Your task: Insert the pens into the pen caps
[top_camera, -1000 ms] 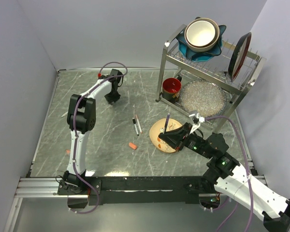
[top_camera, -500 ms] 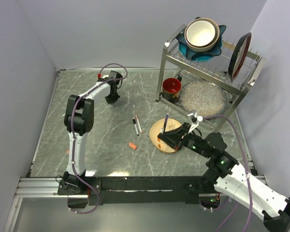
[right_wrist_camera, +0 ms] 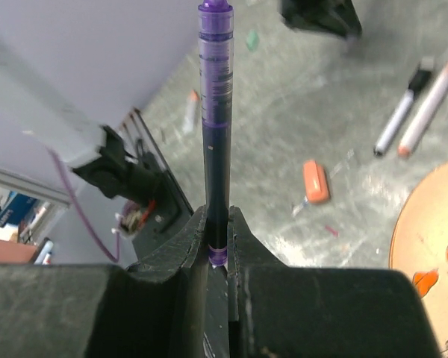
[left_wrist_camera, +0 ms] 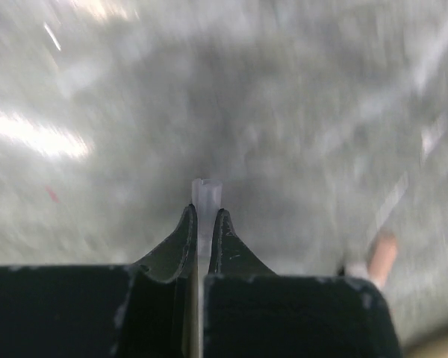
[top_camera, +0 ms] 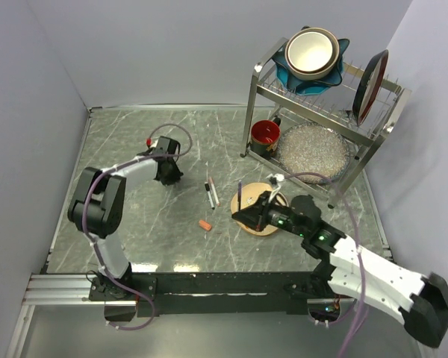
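The right jaws are clamped on a purple pen [right_wrist_camera: 215, 112], held upright over the left rim of a wooden plate [right_wrist_camera: 420, 224] at mid-bench. Just left of the plate, two pens lie side by side: one black-and-white [right_wrist_camera: 398, 123], one pale with an orange tip [right_wrist_camera: 431, 101]. An orange eraser [right_wrist_camera: 315, 181] lies alone, nearer the near edge. Toward the far left, the left jaws are pressed together on a pale stub [left_wrist_camera: 207, 195], too blurred to identify.
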Action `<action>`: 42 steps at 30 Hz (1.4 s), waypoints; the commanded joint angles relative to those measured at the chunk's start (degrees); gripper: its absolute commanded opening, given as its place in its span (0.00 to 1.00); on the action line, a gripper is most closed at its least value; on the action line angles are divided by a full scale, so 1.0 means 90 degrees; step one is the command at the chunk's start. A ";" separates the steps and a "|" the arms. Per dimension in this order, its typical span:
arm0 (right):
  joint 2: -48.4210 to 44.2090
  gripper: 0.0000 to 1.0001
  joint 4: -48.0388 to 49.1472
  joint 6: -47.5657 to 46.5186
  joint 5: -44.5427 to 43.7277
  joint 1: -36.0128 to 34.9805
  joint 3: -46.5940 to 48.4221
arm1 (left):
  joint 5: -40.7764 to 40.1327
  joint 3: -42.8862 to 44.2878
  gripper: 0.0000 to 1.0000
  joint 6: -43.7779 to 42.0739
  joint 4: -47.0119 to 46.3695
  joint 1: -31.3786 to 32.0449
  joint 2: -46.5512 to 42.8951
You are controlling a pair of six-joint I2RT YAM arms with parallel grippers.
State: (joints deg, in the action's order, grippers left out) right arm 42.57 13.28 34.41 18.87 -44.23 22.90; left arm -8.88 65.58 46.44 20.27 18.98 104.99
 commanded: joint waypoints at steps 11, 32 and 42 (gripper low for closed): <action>0.3304 0.00 0.2194 0.0658 0.0109 -0.0603 0.0464 | 0.1700 -0.1486 0.01 0.0788 -0.1559 0.0879 -0.2124; 0.4987 0.00 0.3496 0.1391 0.0638 -0.0760 0.0962 | 0.2061 -0.3009 0.01 0.1110 -0.3200 0.1026 -0.4566; 0.4841 0.00 0.3388 0.1342 0.0608 -0.0848 0.1060 | 0.2091 -0.3107 0.01 0.1071 -0.3210 0.1152 -0.4800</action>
State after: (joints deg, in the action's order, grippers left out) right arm 87.94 41.36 46.87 24.73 -51.27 30.35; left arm 9.21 37.93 56.47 -6.28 28.62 63.31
